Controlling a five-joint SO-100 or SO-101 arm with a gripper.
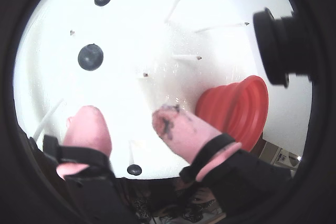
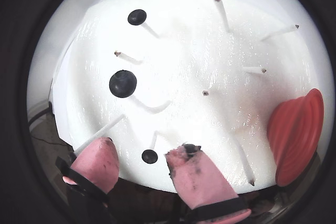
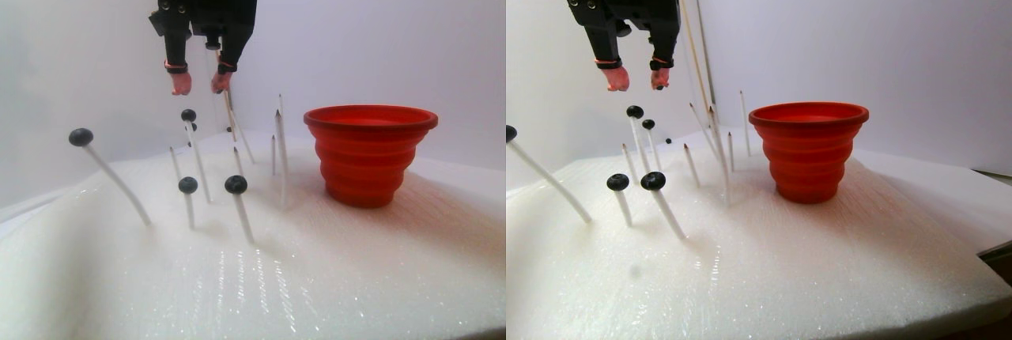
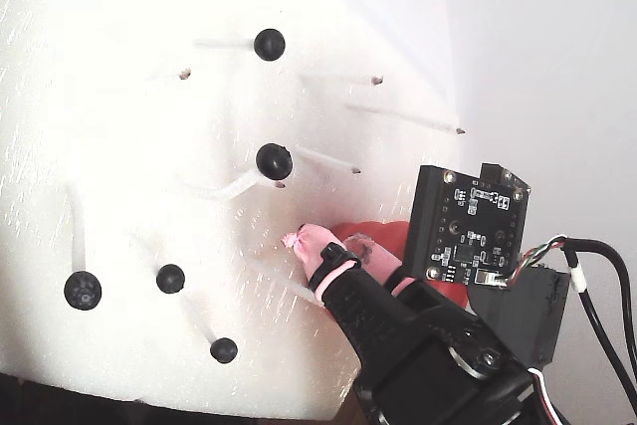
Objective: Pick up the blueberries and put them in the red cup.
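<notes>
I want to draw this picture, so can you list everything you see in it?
blueberries: five, dark blue-black, each stuck on top of a white stick, spread over the foam in the fixed view.
bare sticks: several, white with brown tips, standing in the foam between the berries and the cup.
red cup: one, red and ribbed, upright on the foam, right of the sticks in the stereo pair view.
foam pad: one, white, under everything.
circuit board: one, black, mounted on the arm.
tool: one, black with pink fingertips, open and empty, hanging above the sticks, left of the cup in the stereo pair view.
</notes>
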